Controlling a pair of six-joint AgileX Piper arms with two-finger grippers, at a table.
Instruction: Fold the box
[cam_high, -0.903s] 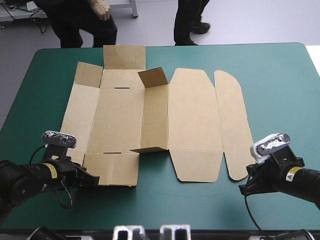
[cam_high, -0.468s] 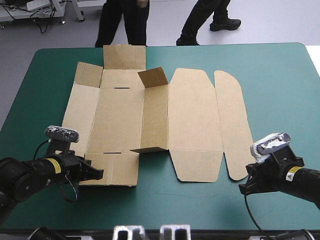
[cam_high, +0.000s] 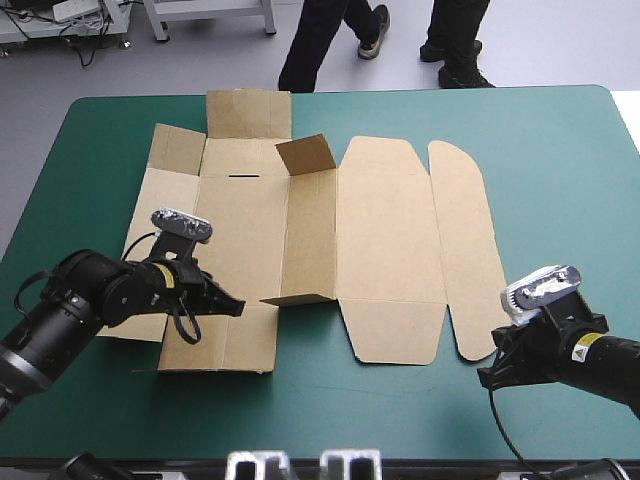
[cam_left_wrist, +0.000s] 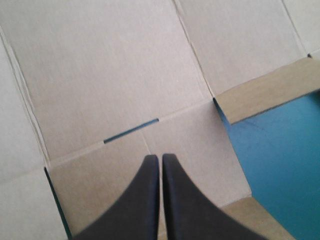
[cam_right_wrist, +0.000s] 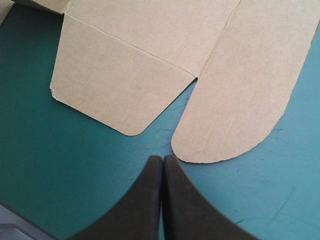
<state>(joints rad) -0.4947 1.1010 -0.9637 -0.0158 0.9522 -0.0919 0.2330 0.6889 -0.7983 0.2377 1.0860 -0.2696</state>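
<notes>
Left end effector (cam_high: 232, 306), clenched empty, is over the brown box (cam_high: 385, 230), its near-left flap, slot (cam_left_wrist: 131, 131) at 12 o'clock. The sheet lies flat on the surface (cam_high: 560, 150), long axis 9-to-3. Right end effector (cam_high: 492, 372), clenched too, hovers off its 5 o'clock corner, so I'd say left's nearer.

Left hand (cam_high: 233, 307) moved forward and inward, from box (cam_high: 385, 230) near-left corner onto its near flap.

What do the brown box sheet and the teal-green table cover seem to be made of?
The brown box sheet looks like matte corrugated cardboard: fine ribbing and creased folds. The teal-green table cover seems a smooth, scuffed mat, perhaps rubber or vinyl.
</notes>
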